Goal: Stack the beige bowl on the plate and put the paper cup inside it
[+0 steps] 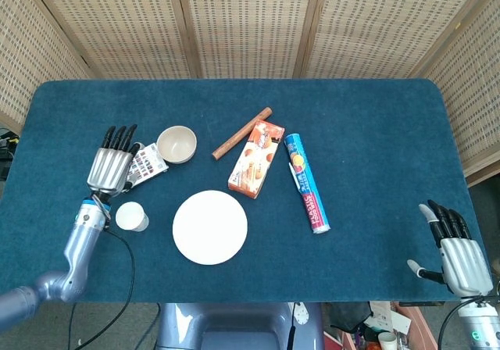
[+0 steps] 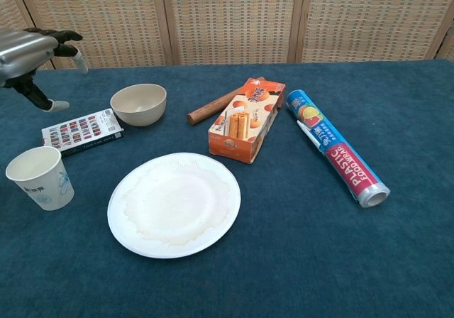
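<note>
The beige bowl [image 1: 177,144] [image 2: 139,103] stands upright on the blue cloth, behind and left of the white plate [image 1: 209,226] [image 2: 174,203]. The paper cup [image 1: 131,216] [image 2: 41,177] stands upright left of the plate. My left hand [image 1: 112,161] [image 2: 32,54] hovers open left of the bowl, above a small card box, fingers pointing away from me; it holds nothing. My right hand [image 1: 453,247] hovers open near the table's front right corner, far from all three objects; the chest view does not show it.
A small printed card box [image 1: 146,164] [image 2: 81,131] lies under the left hand. An orange biscuit box [image 1: 255,158] [image 2: 247,118], a brown stick [image 1: 241,133] [image 2: 213,108] and a blue plastic-wrap roll [image 1: 306,182] [image 2: 335,146] lie right of the bowl. Wicker screens stand behind the table.
</note>
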`<state>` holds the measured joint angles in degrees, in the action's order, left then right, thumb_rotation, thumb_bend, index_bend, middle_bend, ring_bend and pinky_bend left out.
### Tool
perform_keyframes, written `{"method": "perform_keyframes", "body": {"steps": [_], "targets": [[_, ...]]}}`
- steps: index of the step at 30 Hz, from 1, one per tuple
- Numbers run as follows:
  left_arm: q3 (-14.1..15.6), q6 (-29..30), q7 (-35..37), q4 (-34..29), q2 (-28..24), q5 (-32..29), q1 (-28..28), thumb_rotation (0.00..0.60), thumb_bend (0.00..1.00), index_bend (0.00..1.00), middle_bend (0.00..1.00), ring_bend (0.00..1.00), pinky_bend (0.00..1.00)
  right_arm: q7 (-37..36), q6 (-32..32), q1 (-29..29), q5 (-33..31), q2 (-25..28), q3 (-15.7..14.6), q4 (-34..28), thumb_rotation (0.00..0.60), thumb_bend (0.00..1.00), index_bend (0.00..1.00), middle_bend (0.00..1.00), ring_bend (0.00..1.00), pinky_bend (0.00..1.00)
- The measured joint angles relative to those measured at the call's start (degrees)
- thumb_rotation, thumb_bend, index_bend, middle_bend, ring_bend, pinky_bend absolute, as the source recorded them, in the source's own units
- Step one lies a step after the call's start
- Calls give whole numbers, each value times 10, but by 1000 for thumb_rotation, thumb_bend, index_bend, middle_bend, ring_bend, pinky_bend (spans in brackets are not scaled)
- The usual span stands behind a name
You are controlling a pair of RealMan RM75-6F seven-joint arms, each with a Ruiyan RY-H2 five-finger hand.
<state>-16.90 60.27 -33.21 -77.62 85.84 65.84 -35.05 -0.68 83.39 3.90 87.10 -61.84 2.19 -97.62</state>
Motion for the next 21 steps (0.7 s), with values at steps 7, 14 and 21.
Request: {"method": "perform_keyframes", "body": {"steps": [7,14,21], "targets": [[-3,-41,-22,96,69,-46,-51,600,289,346,13,0,0,-29,-9,2,-20,3,7,13,600,146,0,0,0,0],[-5,-64,-26,158,112,-71,-85,600,294,374,24,0,0,-46,-15,3,-28,4,10,21,600,146,0,0,0,0],[-2,-78,-22,209,148,-74,-113,600,297,410,46,0,0,-54,-21,4,-34,4,11,27,600,146,0,0,0,0]]}}
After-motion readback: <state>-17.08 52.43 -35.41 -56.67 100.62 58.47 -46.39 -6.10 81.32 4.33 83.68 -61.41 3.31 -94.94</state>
